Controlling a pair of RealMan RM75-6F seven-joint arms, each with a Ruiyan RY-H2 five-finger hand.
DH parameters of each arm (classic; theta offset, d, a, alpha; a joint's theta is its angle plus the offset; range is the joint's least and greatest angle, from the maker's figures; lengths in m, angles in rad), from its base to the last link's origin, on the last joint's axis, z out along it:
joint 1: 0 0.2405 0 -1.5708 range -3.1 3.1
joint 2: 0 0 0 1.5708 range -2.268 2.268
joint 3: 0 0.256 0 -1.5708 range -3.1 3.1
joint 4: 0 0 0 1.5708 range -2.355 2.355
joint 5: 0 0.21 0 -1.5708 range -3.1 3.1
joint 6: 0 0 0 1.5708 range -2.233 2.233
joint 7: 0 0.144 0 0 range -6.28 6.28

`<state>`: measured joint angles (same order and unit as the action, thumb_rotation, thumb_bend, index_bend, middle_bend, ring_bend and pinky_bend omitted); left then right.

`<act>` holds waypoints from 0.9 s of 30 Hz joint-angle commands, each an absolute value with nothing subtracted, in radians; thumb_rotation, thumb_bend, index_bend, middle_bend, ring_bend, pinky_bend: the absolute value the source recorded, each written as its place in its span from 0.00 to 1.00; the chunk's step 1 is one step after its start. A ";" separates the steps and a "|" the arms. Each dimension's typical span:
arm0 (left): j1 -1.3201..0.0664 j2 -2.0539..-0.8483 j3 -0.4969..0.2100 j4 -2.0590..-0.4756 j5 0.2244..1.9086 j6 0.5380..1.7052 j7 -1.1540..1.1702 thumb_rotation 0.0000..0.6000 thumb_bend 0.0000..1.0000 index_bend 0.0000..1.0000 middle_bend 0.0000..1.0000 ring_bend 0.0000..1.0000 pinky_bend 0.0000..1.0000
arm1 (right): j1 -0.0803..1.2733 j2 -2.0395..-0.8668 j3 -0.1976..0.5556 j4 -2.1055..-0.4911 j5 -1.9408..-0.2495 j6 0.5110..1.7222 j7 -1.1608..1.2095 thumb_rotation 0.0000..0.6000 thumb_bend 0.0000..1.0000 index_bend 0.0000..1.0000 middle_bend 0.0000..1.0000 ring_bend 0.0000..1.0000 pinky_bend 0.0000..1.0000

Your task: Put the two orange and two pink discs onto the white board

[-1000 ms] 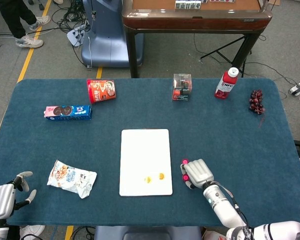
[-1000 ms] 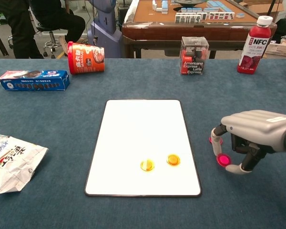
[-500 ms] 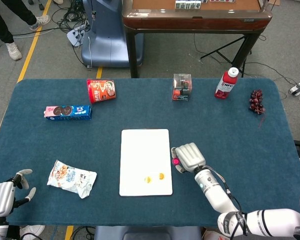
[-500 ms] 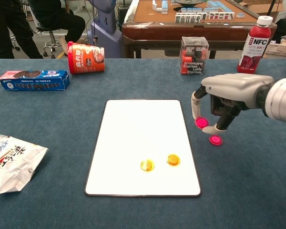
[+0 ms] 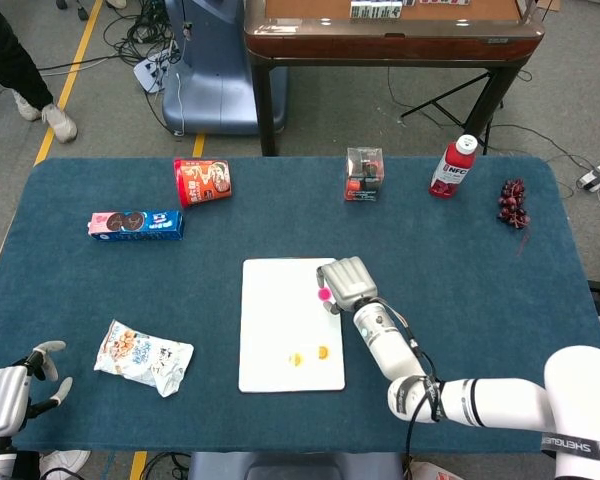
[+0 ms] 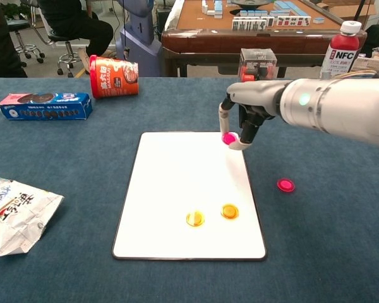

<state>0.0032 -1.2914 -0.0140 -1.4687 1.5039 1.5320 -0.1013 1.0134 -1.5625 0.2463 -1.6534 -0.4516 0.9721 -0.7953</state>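
Note:
My right hand (image 6: 243, 113) (image 5: 346, 282) hovers over the far right part of the white board (image 6: 177, 189) (image 5: 280, 320) and pinches a pink disc (image 6: 228, 138) (image 5: 323, 295) between thumb and a finger. The second pink disc (image 6: 285, 185) lies on the blue cloth to the right of the board; the head view hides it behind my arm. Two orange discs (image 6: 195, 218) (image 6: 229, 211) (image 5: 296, 358) (image 5: 323, 352) lie side by side on the near half of the board. My left hand (image 5: 20, 385) rests at the near left table corner, fingers apart, holding nothing.
A snack bag (image 6: 12, 211) lies near left. A cookie box (image 6: 44, 105) and a red cup (image 6: 114, 76) on its side lie far left. A clear Americano box (image 6: 258, 72) and a red bottle (image 6: 338, 60) stand at the back. Dark grapes (image 5: 513, 203) sit far right.
My right hand lifted one pink disc off the cloth and carried it left and away, from beside the board's right edge to above its far right part. The other pink disc stayed put.

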 commanded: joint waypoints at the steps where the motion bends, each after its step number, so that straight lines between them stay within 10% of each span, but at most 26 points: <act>1: 0.003 -1.291 -0.012 -1.464 1.503 1.529 -0.104 1.00 0.31 0.39 0.62 0.56 0.75 | 1.044 -1.583 0.260 -1.629 -0.424 0.962 -0.800 1.00 0.28 0.52 1.00 1.00 1.00; 27: 0.014 -1.298 -0.004 -1.446 1.500 1.528 -0.120 1.00 0.31 0.39 0.62 0.56 0.75 | 1.108 -1.649 0.231 -1.521 -0.361 0.952 -0.747 1.00 0.09 0.36 1.00 1.00 1.00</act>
